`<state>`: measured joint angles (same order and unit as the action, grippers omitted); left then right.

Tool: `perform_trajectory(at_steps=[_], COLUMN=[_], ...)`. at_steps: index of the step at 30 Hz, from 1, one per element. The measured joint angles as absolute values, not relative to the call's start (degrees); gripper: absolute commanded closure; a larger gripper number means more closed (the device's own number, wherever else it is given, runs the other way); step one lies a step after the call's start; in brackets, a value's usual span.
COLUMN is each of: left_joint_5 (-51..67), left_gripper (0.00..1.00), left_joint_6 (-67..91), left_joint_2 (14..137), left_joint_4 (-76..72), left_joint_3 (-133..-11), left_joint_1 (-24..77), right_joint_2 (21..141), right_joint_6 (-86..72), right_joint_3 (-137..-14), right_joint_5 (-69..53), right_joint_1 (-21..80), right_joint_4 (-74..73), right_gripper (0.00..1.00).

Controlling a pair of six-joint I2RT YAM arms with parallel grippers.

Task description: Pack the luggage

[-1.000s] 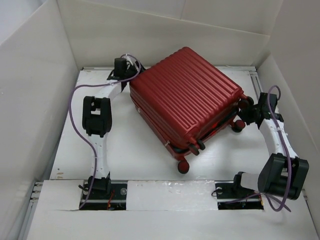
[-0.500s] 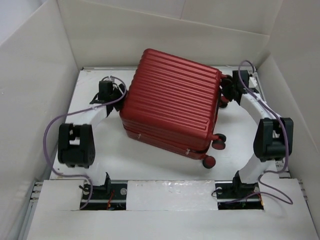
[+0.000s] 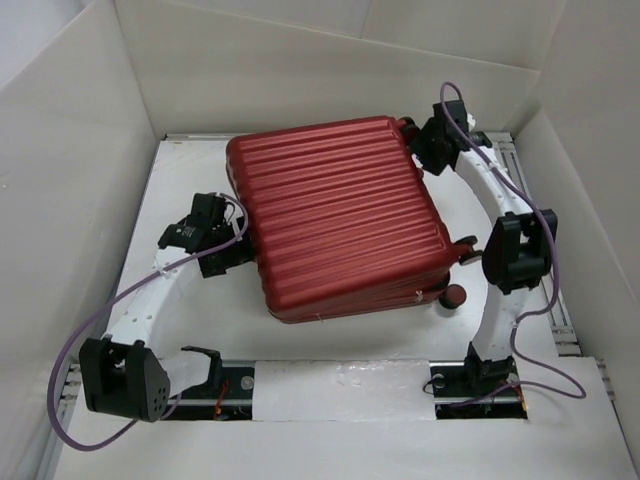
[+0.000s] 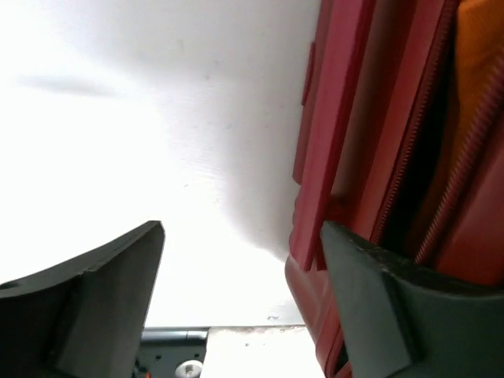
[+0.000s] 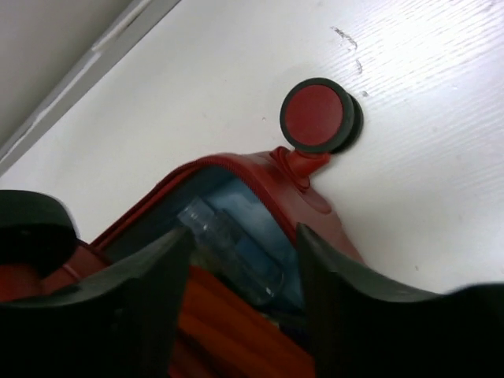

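Observation:
The dark-red ribbed luggage lies flat on the white table, wheels to the right. My left gripper is open at its left edge. In the left wrist view the left gripper has its right finger against the red shell. My right gripper is open at the far right corner. In the right wrist view the right gripper straddles a gap in the shell showing light blue lining, a clear bottle and orange fabric, beside a wheel.
White walls box in the table on three sides. A metal rail runs along the right edge, and another crosses the near edge by the arm bases. Purple cables loop off both arms.
The luggage has swung counter-clockwise, its wheels going from the front right to the right. The left gripper came nearer along its left edge, the right gripper went to the far corner, and both opened wider.

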<state>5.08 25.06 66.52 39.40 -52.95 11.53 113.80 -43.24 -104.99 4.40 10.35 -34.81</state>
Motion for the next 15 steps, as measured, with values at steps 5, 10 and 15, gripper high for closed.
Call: perform_trajectory(at_steps=[5, 10, 15], left_joint_5=[0.01, -1.87, 0.51], left_gripper=[0.11, 0.04, 0.2], left_joint_6=[25.23, 26.81, 27.53], left_joint_2=[67.83, 70.96, 72.47], left_joint_4=[40.91, 33.26, 27.24], left_joint_3=[-62.63, -77.95, -82.28], left_joint_1=[9.34, 9.54, 10.39], right_joint_2=[102.89, 84.16, 77.01], right_joint_6=[-42.52, -42.22, -41.58], right_joint_3=[-99.66, -85.19, -75.48], right_joint_5=[-0.1, -6.5, -13.21], right_joint_1=[6.26, 1.78, -0.89], right_joint_4=[-37.04, -36.56, -36.75], right_gripper=[0.14, 0.07, 0.07])
